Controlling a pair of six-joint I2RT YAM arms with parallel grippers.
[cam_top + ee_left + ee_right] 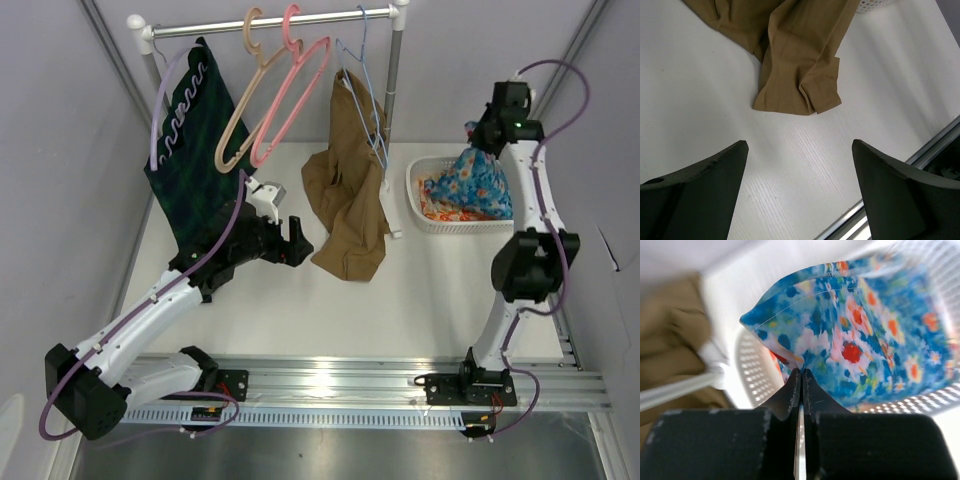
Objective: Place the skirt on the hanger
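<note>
A blue floral skirt (pixel 478 180) is lifted up out of the white basket (pixel 424 196) at the right; it fills the right wrist view (pixel 860 335). My right gripper (pixel 476 136) is shut on the skirt's edge, fingertips pinched together (pixel 801 371). My left gripper (pixel 298 243) is open and empty, well above the table beside the hanging tan garment (pixel 348 190), whose hem shows in the left wrist view (pixel 795 65). A tan hanger (pixel 243 100), a pink hanger (pixel 285 90) and a thin blue hanger (pixel 362 80) hang on the rail (pixel 270 22).
A dark green plaid garment (pixel 192 150) hangs on a lilac hanger at the rail's left end. The rack's post (pixel 392 90) stands between the tan garment and the basket. A metal rail (pixel 330 385) runs along the near table edge.
</note>
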